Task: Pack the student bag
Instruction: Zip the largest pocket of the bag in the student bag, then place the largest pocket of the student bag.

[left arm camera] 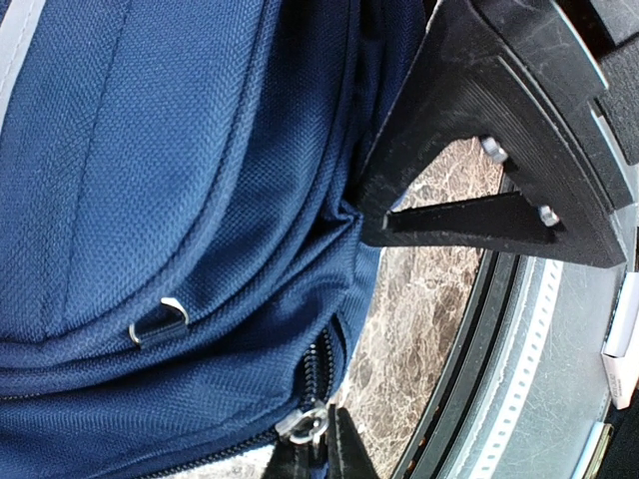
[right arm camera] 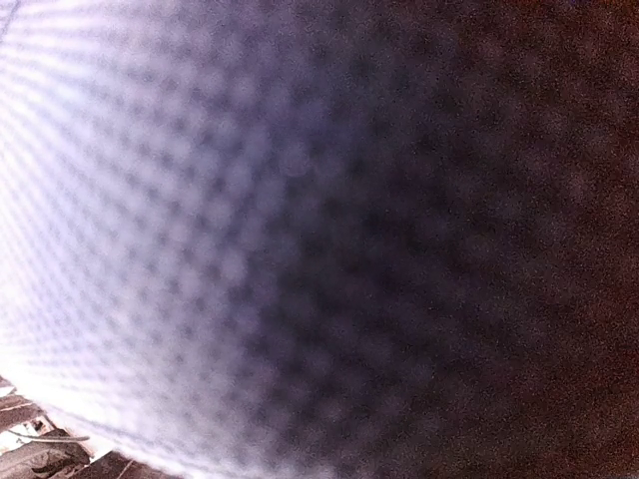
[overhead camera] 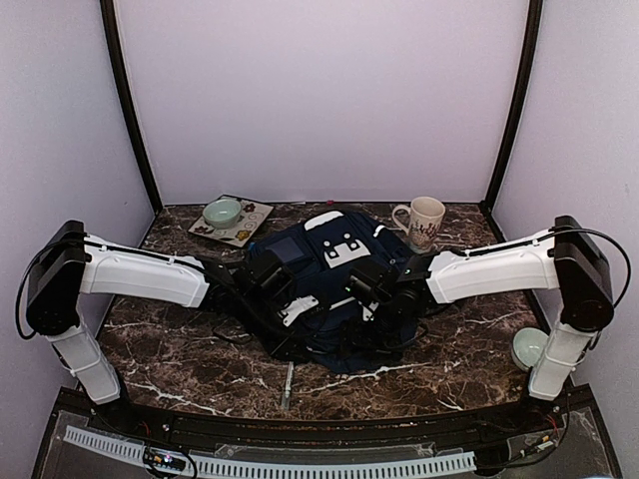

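Note:
The student bag [overhead camera: 334, 269], navy blue with white patches, lies flat in the middle of the table. In the left wrist view its blue fabric [left arm camera: 170, 200] fills the left part of the frame. My left gripper [left arm camera: 321, 451] is shut on the silver zipper pull [left arm camera: 305, 423] at the bag's near left edge, seen from above at the left gripper [overhead camera: 292, 304]. My right gripper [overhead camera: 377, 304] presses into the bag's right side, its fingertips hidden in the folds. The right wrist view shows only blurred woven fabric [right arm camera: 300, 239] right against the lens, so its jaws are not visible.
A white patterned mug [overhead camera: 423, 222] stands behind the bag on the right. A tray [overhead camera: 250, 228] with a pale green bowl [overhead camera: 222, 212] sits at the back left. Another pale bowl [overhead camera: 527, 347] is by the right arm's base. A thin pen [overhead camera: 288, 384] lies near the front edge.

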